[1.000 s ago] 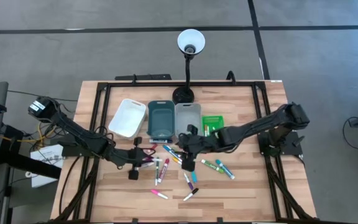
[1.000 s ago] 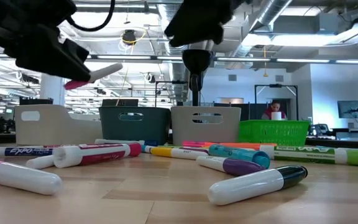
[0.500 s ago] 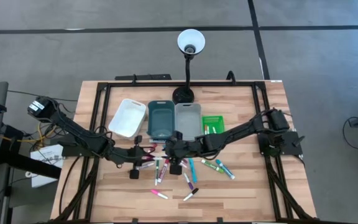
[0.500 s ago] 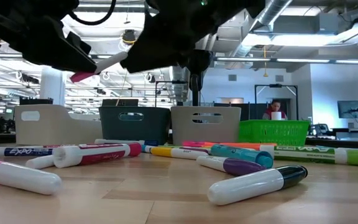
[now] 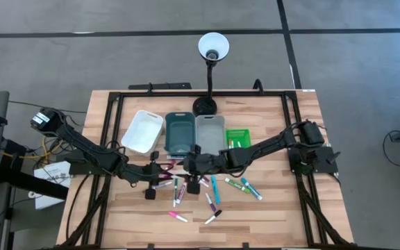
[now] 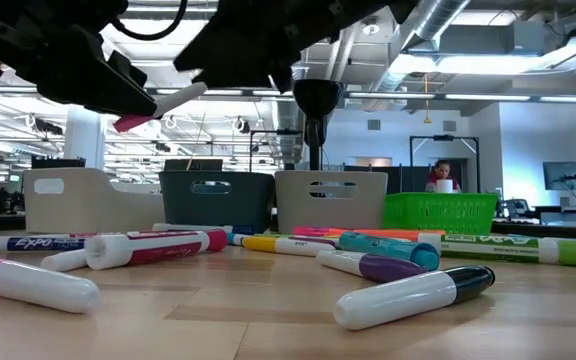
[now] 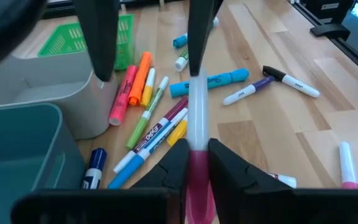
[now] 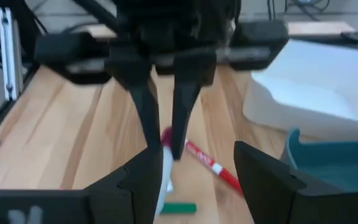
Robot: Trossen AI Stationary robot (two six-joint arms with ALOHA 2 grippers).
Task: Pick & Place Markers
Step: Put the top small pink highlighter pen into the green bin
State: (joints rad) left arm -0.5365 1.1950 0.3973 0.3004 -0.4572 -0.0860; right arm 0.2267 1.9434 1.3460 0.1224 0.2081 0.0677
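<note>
A marker [image 7: 197, 118] with a white barrel and a pink cap hangs above the table, and my left gripper [image 5: 162, 169] is shut on it. Its barrel points toward my right gripper [image 5: 187, 167], which stands open at the barrel's free end [image 7: 197, 84]. That end lies beside one right finger [image 7: 201, 37], off the middle of the gap. In the low view the marker [image 6: 163, 105] tilts, its white end higher. Several more markers [image 5: 210, 189] lie flat on the wooden table. My left gripper pinches the marker's pink capped end [image 7: 197, 177] between its two fingers. The marker runs along the fingers and sticks out ahead of them. It is lifted clear of the table, with its free white end a little higher. My right gripper: I cannot tell whether its finger touches the barrel's end.
At the back stand a white tray [image 5: 142, 130], a dark teal tray [image 5: 179, 133], a grey tray [image 5: 210, 132] and a green basket [image 5: 238, 137]. A lamp [image 5: 212, 47] stands behind them. Loose markers [image 6: 408, 292] crowd the table's middle. A person [image 6: 443, 177] sits far off in the room.
My right gripper has gone toward the table's left edge and down, coming up to my left gripper and the free end of the held marker. The left gripper and its marker have stayed in place.
</note>
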